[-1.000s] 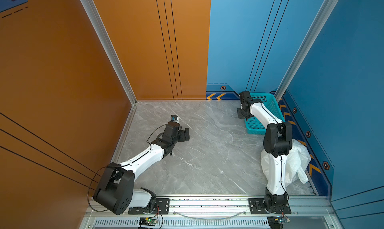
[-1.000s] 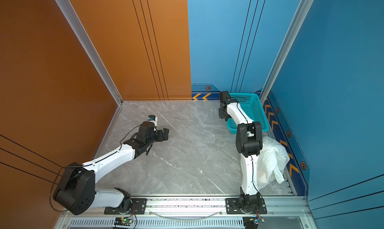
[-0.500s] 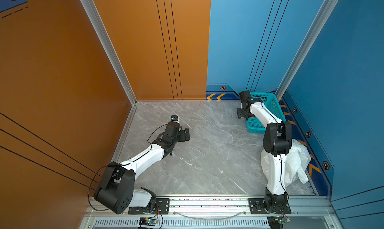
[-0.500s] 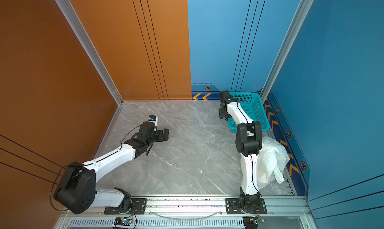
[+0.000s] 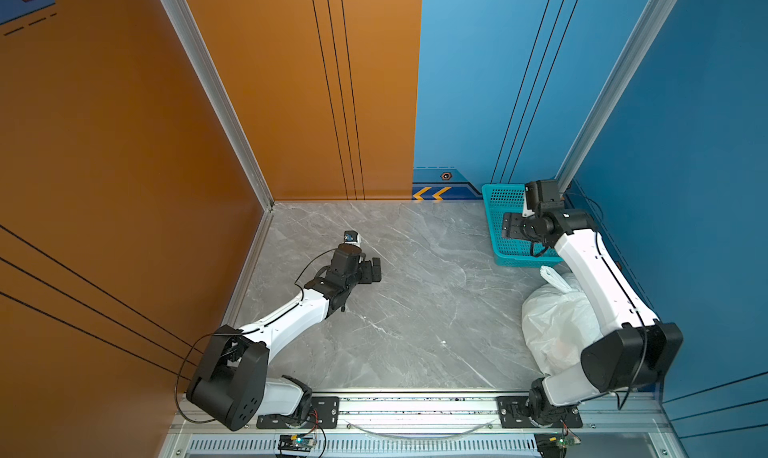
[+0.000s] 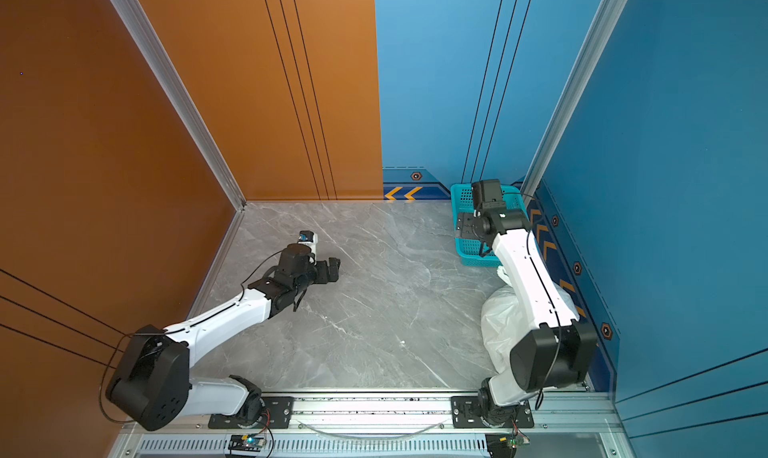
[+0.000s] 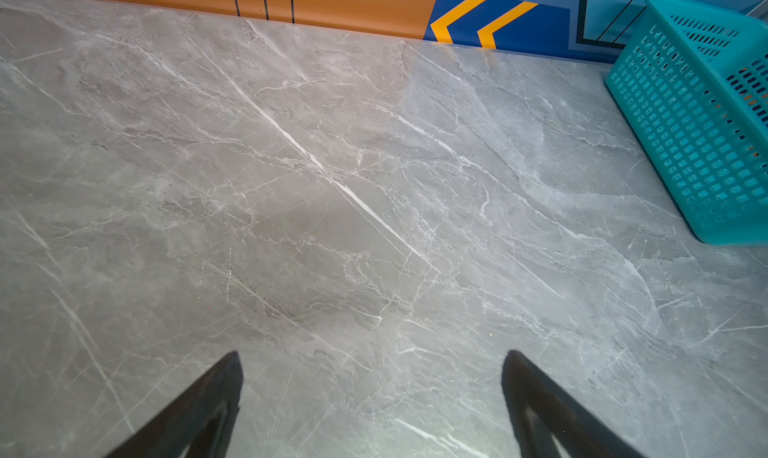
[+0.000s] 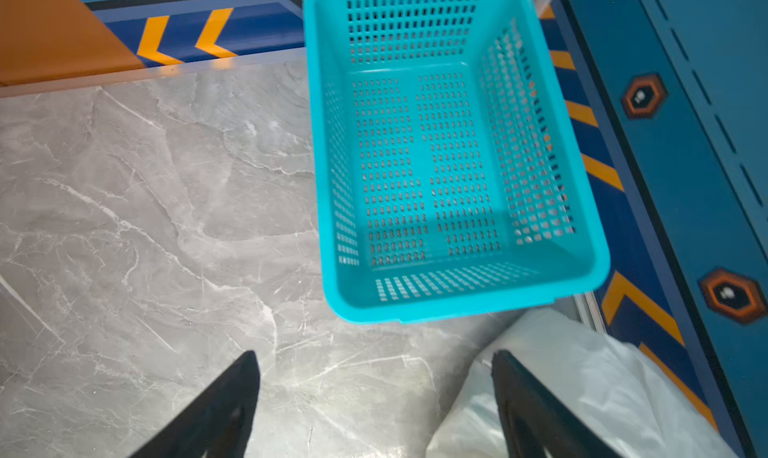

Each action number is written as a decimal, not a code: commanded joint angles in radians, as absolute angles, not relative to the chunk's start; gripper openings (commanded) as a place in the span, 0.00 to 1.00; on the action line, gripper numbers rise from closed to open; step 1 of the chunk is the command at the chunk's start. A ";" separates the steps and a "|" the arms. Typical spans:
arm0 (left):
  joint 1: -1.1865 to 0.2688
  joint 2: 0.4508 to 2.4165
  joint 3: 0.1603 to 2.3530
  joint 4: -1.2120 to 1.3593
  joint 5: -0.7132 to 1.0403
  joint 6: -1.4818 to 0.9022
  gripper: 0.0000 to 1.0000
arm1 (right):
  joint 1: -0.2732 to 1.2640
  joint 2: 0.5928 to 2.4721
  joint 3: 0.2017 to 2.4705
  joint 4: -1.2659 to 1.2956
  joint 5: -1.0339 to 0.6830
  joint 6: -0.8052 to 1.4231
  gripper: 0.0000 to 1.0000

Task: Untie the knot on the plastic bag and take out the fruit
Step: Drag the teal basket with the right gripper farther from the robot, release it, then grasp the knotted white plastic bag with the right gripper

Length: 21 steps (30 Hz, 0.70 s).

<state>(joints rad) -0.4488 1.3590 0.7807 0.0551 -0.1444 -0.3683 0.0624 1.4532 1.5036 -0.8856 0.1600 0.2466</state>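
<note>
The plastic bag [image 5: 555,323] [image 6: 496,323] is a crinkly white heap at the near right of the table, partly behind my right arm. One corner of it [image 8: 582,377] lies beside one right finger. A white handle loop [image 5: 552,275] sticks up toward the basket. I cannot make out the knot. The fruit is hidden inside the bag. My right gripper [image 5: 510,226] [image 6: 465,226] [image 8: 374,356] hangs open and empty over the basket's left side. My left gripper [image 5: 374,271] [image 6: 332,269] [image 7: 372,354] stands open and empty above bare table at centre left.
A teal perforated basket [image 5: 505,260] [image 6: 473,260] [image 8: 457,310] [image 7: 685,144] stands empty in the far right corner, close to the blue wall. Orange and blue walls close the table in on three sides. A metal rail [image 5: 415,406] runs along the front edge.
My right gripper has opened. Its elbow has swung down and out toward the near right, and the gripper has shifted slightly over the basket. The left arm has not moved.
</note>
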 commanded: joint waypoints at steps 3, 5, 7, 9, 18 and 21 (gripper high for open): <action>-0.477 1.341 0.803 0.039 -0.133 -0.382 0.98 | -0.101 1.263 1.330 -1.035 0.132 0.379 1.00; -0.484 1.344 0.804 0.043 -0.139 -0.383 0.98 | -0.175 1.196 1.280 -1.065 0.125 0.421 1.00; -0.488 1.352 0.806 0.050 -0.142 -0.386 0.98 | -0.218 1.166 1.259 -1.101 0.119 0.428 1.00; -0.492 1.362 0.811 0.057 -0.142 -0.390 0.98 | -0.246 1.147 1.234 -1.123 0.141 0.424 1.00; -0.511 1.391 0.844 0.057 -0.144 -0.387 0.98 | -0.471 1.140 1.093 -1.033 0.035 0.385 1.00; -0.511 1.387 0.842 0.056 -0.143 -0.387 0.98 | -0.476 1.168 1.090 -1.010 0.039 0.369 1.00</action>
<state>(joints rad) -0.5045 1.3788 0.8165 0.0559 -0.1448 -0.3832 -0.4683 1.1496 1.0985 -1.0592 0.0669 0.3893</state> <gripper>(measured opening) 0.979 0.999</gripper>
